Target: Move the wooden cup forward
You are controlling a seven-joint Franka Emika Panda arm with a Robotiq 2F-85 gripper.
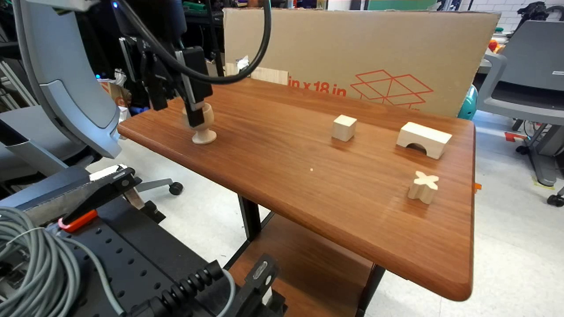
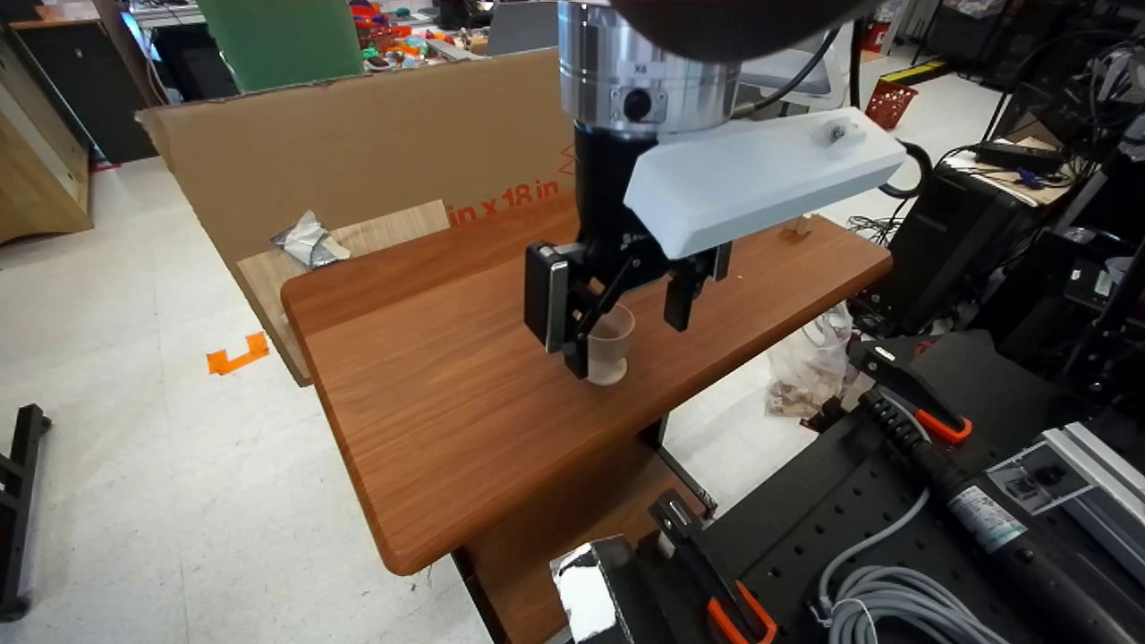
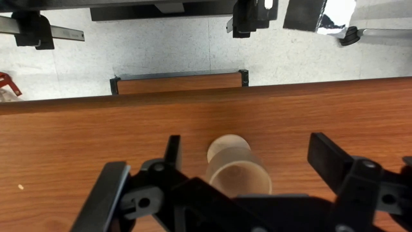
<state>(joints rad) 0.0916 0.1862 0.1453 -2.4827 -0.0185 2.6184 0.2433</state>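
The wooden cup [image 1: 209,118] stands upright near the table's edge; it also shows in an exterior view [image 2: 612,338] and in the wrist view [image 3: 234,158]. My gripper [image 1: 177,111] is open and points down at the cup. In an exterior view, the gripper [image 2: 626,338] has one finger partly in front of the cup's bowl. In the wrist view, the cup appears between the spread fingers of the gripper [image 3: 246,138], nearer the left finger, with a gap on each side. The gripper body hides the near part of the cup's rim.
On the brown table [image 1: 273,145] stand a pale wooden cube [image 1: 343,127], an arch-shaped block [image 1: 423,138] and a cross-shaped block [image 1: 423,187]. A cardboard sheet [image 1: 317,48] stands along the table's far side. A grey chair [image 1: 75,88] is beyond the table's end.
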